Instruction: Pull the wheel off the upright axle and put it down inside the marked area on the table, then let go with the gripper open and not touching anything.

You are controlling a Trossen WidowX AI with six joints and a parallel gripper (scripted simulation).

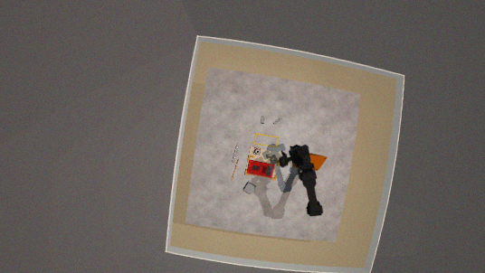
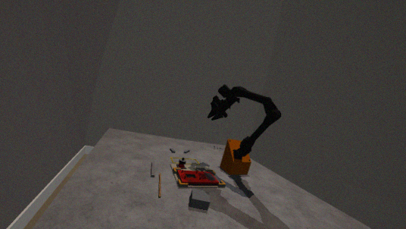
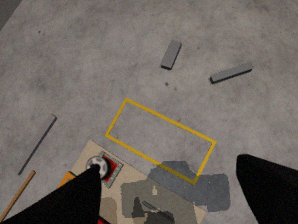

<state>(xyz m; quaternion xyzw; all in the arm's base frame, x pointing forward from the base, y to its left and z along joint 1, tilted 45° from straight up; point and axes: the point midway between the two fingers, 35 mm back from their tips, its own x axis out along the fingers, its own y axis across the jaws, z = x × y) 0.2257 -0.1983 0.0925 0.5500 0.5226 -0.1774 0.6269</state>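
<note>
From my remote station: gripper (image 2: 217,114) hangs high above the table (image 2: 113,189), well apart from everything on it, fingers parted and grasping nothing.

Wrist view: the two dark fingers fill the lower left and lower right corners. The wheel (image 3: 101,164) sits at lower left of the frame, on its axle at the corner of the tan board (image 3: 136,189), right at the tip of the left-hand finger in the picture, though far below it. It is not between the fingers.

The yellow-outlined marked area (image 3: 160,139) lies centre frame, just beside the board's upper edge, nothing inside it.

Exterior view: wheel (image 2: 182,163) is near the frame centre, left of the orange base (image 2: 232,159), behind the red tray (image 2: 197,177).

Two small grey bars (image 3: 170,55) lie beyond the marked area, upper centre of the wrist view.
</note>
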